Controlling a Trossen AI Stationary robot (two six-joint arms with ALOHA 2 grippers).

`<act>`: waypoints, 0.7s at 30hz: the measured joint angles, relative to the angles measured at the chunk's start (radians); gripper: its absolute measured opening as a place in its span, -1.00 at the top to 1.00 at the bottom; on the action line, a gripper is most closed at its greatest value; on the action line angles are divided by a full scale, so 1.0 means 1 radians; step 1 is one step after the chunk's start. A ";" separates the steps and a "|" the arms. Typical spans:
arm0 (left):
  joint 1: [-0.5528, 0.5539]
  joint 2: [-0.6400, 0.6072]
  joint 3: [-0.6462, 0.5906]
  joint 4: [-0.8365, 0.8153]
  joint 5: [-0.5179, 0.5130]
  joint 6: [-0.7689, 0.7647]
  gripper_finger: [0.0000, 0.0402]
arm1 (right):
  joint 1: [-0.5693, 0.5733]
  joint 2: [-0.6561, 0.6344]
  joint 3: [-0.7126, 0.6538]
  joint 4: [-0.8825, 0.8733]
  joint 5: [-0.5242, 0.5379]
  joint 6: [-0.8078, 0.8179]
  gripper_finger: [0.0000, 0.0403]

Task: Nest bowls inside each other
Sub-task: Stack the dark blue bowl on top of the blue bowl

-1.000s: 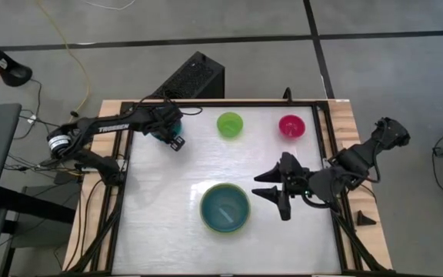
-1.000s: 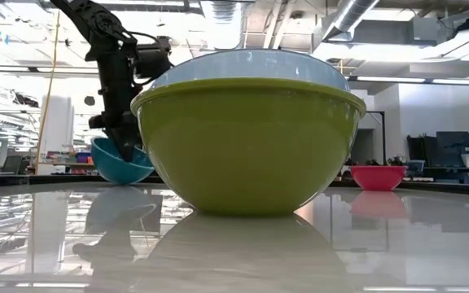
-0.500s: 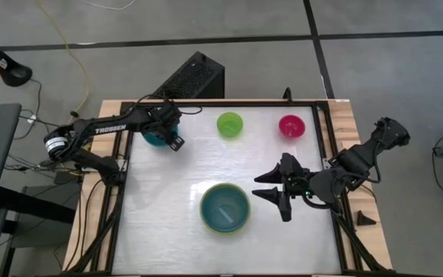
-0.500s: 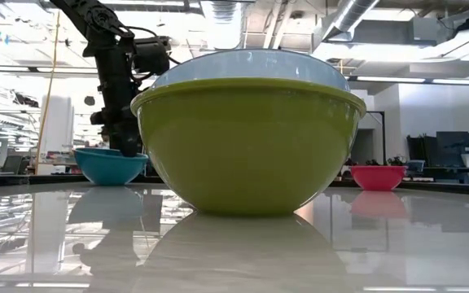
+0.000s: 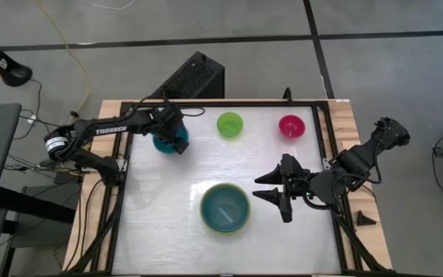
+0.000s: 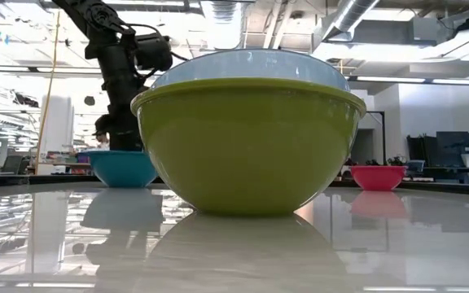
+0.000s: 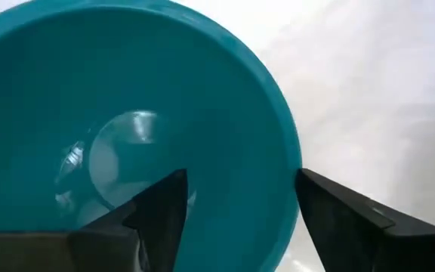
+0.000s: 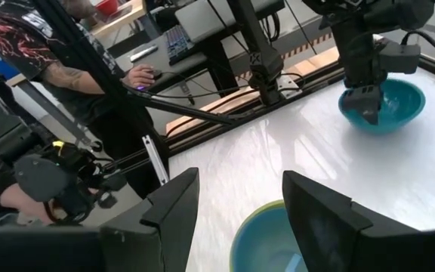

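A teal bowl (image 5: 165, 139) stands on its base at the table's far left. My left gripper (image 7: 240, 198) is open over it, pointing steeply down, one finger inside the bowl and one outside its rim (image 7: 289, 170). Near the middle front, a light blue bowl (image 5: 224, 206) sits nested in the large olive-green bowl (image 6: 251, 146). A small lime-green bowl (image 5: 229, 124) and a magenta-red bowl (image 5: 291, 125) stand along the far edge. My right gripper (image 5: 261, 185) hangs open in the air, right of the nested pair.
Dark frame rails (image 5: 323, 146) run along the table's edges. A black box (image 5: 194, 77) lies just past the far edge. Beyond the left side a person (image 8: 66, 53) sits at a desk. Bare tabletop (image 5: 175, 192) lies between the teal bowl and the nested pair.
The teal bowl was tilted in my left gripper, its rim raised on one side. It has since come down level onto its base and slid a little toward the near edge. My left gripper has tipped more steeply down over it.
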 joint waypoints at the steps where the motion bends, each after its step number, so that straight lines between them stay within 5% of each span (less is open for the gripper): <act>1: -0.006 0.000 0.000 0.019 0.026 -0.014 -0.17 | 0.000 0.000 0.000 0.000 0.000 0.000 -0.12; 8: -0.081 0.000 0.000 0.127 0.132 -0.132 -0.17 | 0.000 0.000 0.000 0.000 -0.004 0.000 -0.12; 16: -0.147 0.020 0.000 0.030 -0.144 -0.137 -0.17 | 0.022 0.000 0.000 0.000 -0.006 -0.001 -0.12; 21: -0.147 0.098 0.000 0.022 -0.143 -0.125 -0.17 | 0.041 0.000 0.000 0.000 -0.006 0.023 -0.12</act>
